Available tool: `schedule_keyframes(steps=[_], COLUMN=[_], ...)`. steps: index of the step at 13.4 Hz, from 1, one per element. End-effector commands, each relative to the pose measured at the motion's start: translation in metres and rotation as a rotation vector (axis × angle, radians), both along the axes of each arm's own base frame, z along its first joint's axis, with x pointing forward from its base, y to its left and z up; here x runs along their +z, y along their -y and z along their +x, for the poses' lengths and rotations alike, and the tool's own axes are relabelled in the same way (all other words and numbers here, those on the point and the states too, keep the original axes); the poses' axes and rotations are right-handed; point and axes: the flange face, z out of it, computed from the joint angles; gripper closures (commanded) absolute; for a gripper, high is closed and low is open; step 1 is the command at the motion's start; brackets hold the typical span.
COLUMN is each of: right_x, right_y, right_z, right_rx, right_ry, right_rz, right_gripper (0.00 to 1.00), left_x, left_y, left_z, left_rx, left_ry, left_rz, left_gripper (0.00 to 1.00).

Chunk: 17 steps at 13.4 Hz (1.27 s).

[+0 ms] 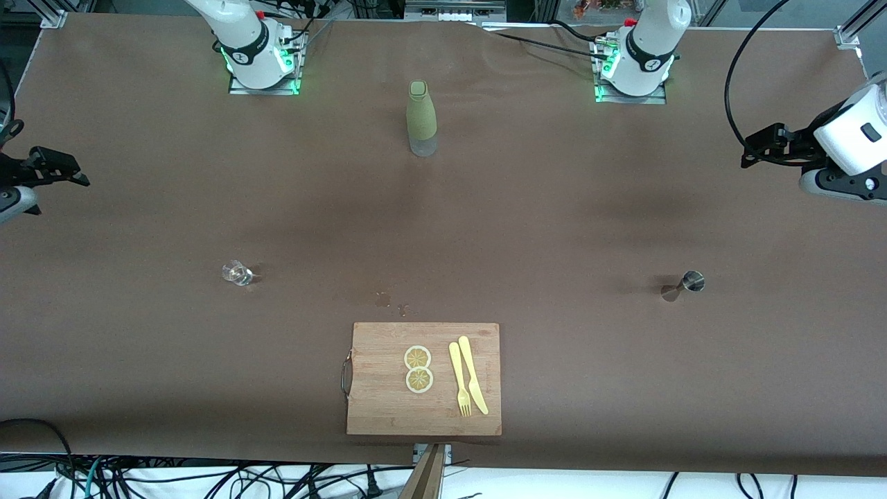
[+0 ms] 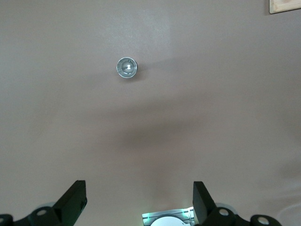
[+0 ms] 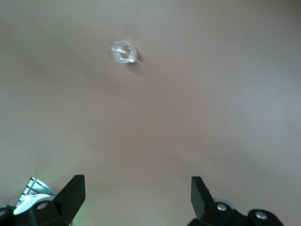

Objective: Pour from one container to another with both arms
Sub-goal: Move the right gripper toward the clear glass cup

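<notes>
Your two white arms with black joint bands rise from bases at the top of the front view. Your left arm (image 1: 849, 149) shows at the frame's right edge, its gripper (image 2: 140, 200) high above the brown table, fingers spread wide. Your right arm (image 1: 14, 187) sits at the frame's left edge, its gripper (image 3: 136, 197) likewise raised with fingers apart, holding nothing.

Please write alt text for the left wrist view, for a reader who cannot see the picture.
Seen from above, a small round metal cup stands alone on the brown table, apart from the left gripper. The gripper's two black fingers are spread wide open, holding nothing. A corner of a wooden cutting board shows at the picture's edge.
</notes>
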Motion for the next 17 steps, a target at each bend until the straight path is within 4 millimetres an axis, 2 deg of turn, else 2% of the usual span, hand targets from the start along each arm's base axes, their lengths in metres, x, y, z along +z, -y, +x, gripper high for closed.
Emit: schedule_keyframes(steps=[1,4,7,12,14,17], right_x=[-0.035,-0.069,-0.129,-0.225,-0.256,-0.292], right_y=[0.01,0.024,0.047,0.047,0.05,0.049], right_z=[0.005,0.014,0.019,0.024,0.025,0.025], right_rx=[0.107,0.195,0.282,0.439,0.446,0.461], right_ry=[0.007,0.033,0.052,0.109,0.168,0.232], right_rz=[0.112,0.213,0.391,0.628,0.71,0.785], right_gripper=[0.0,0.0,0.0,0.0,0.0,0.0], left_x=[0.004,0.003,0.004,0.004,0.004,0.004], left_y=[0.0,0.001,0.0,0.001,0.0,0.001], left_z=[0.0,0.0,0.0,0.0,0.0,0.0], left_rx=[0.0,-0.002,0.0,-0.003,-0.002,-0.005], left_ry=[0.012,0.011,0.012,0.012,0.012,0.012], left_rz=[-0.002,-0.002,-0.002,-0.002,-0.002,-0.002], left_gripper=[0.0,0.0,0.0,0.0,0.0,0.0])
